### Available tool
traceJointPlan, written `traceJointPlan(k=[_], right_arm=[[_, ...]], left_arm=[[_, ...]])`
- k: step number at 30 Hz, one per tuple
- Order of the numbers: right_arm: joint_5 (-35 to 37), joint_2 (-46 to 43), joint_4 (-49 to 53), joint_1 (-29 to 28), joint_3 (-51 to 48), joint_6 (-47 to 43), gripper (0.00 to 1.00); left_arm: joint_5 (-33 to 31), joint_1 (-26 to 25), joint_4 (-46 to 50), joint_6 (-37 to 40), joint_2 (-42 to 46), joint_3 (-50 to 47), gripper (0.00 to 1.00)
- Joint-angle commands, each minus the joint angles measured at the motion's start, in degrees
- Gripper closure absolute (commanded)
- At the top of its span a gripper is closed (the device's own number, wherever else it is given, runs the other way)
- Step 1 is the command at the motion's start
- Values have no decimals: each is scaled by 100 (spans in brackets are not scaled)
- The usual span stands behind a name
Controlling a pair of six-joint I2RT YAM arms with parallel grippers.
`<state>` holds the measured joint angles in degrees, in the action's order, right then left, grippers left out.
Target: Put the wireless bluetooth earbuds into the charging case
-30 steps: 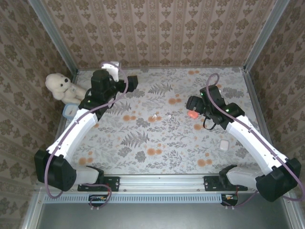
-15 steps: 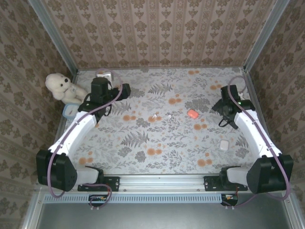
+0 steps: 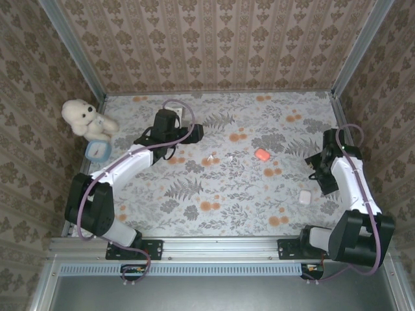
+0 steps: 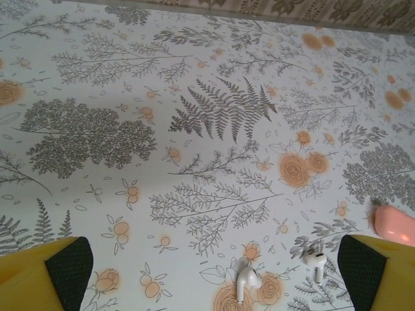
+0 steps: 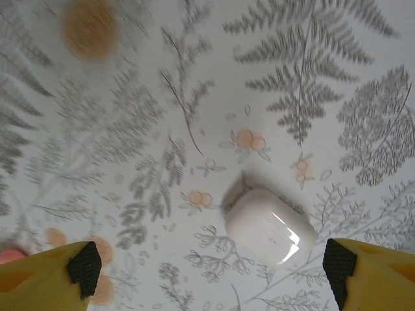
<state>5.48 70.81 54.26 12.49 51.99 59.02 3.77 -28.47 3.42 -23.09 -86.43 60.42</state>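
So far: nothing is inserted; both white earbuds (image 4: 246,280) lie loose on the bench (image 3: 194,207), so I judge the whole job is left.
Earbuds: side by side but apart, near the orange-red case (image 3: 262,155) on its left, not touching it.
White case (image 5: 270,227): lid looks shut; right of the orange-red case, nearer the arm bases.
Left fingers (image 4: 65,275): spread wide, empty, beyond and left of the earbuds.
Right fingers (image 5: 350,269): wide, empty, beyond and right of the white case.
Room: open bench all round the orange-red case; the right wall (image 3: 373,78) stands beyond it, close to my right arm; plush toy (image 3: 81,116) far to its left.
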Motion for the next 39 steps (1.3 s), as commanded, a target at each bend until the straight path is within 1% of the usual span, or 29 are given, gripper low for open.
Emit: traceJointPlan(k=[1,10,18,22,26,32,35,39], right_arm=[[-130,145,197,-272,-270,320,8],[236,694,-34,-863,-480,901,7],[481,1405,-205,-1129,-291,1058,6],[406,1592,-382,-1224,-268,1043,7],[213,1604,-603,-1467,-288,1164,7],[-105,1561,-795,-2083,33,1377,7],[83,1337,-614,-2250,230,1362,8],[532,957,-261,-2155,191,1328,7]], left_arm=[[203,15,-116,147,49,346,0],[369,101,-157,199,286,179,0],[423,160,-107,235,478,91,0],[432,175,-86,272,489,107,0],[471,193,-78,273,479,136,0],[591,184,-141,199,400,182,0],[617,171,-166,184,369,227,0],[624,103,-201,183,372,266,0]])
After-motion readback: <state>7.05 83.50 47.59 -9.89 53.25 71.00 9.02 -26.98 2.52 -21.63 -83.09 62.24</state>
